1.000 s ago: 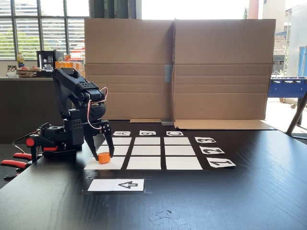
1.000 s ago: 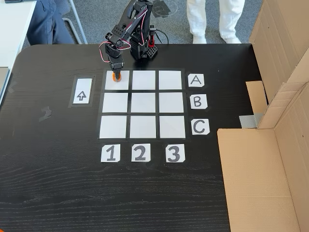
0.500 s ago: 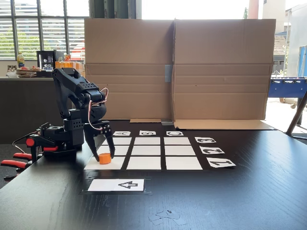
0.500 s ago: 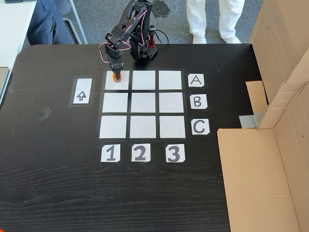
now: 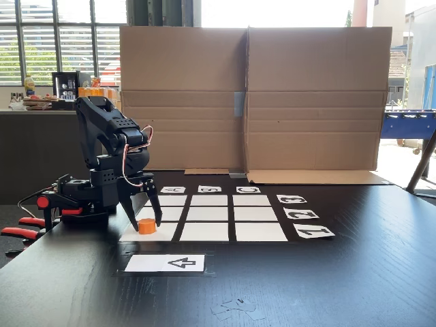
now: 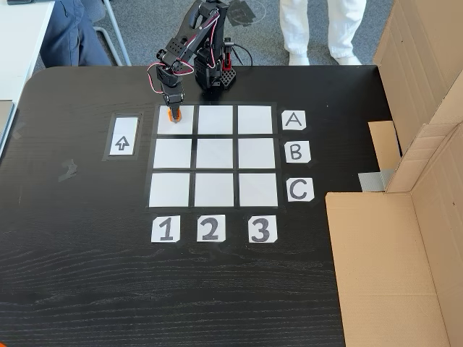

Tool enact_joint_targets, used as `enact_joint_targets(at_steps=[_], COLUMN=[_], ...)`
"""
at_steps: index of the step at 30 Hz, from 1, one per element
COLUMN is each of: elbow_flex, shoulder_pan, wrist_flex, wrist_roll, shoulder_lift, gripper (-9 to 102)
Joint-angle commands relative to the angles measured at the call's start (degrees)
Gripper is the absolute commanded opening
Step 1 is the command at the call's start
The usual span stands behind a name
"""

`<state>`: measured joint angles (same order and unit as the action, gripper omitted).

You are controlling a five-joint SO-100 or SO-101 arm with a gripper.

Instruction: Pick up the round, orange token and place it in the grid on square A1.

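One orange token (image 5: 147, 226) resting flat on square A1 (image 5: 165, 231), between two spread fingers.

Seen in a fixed view from table level: gripper (image 5: 145, 223) pointing down, fingers (image 5: 129, 212) parted and standing either side of the token, neither clearly pressing on it; whether the tips just touch it cannot be told. Token level with the fingertips, upright on its flat face, near the left part of the corner cell as that view shows it. In a fixed view from above: gripper (image 6: 173, 113) covering most of the token (image 6: 173, 117), only an orange edge peeking out beneath; square A1 (image 6: 184, 124) at the corner of the grid (image 6: 214, 155), arrow card (image 6: 122, 136) just beyond on the black table (image 6: 87, 253).
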<state>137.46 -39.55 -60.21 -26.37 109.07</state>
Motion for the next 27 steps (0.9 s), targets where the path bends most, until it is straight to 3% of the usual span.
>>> enact_joint_targets(at_steps=[1, 27], elbow_flex=[-1.1, -12.9], shoulder_pan=[-0.9, -6.5], wrist_flex=[0.5, -3.8], wrist_roll=[0.2, 1.8], shoulder_lift=[0.0, 14.4], gripper=[22, 28])
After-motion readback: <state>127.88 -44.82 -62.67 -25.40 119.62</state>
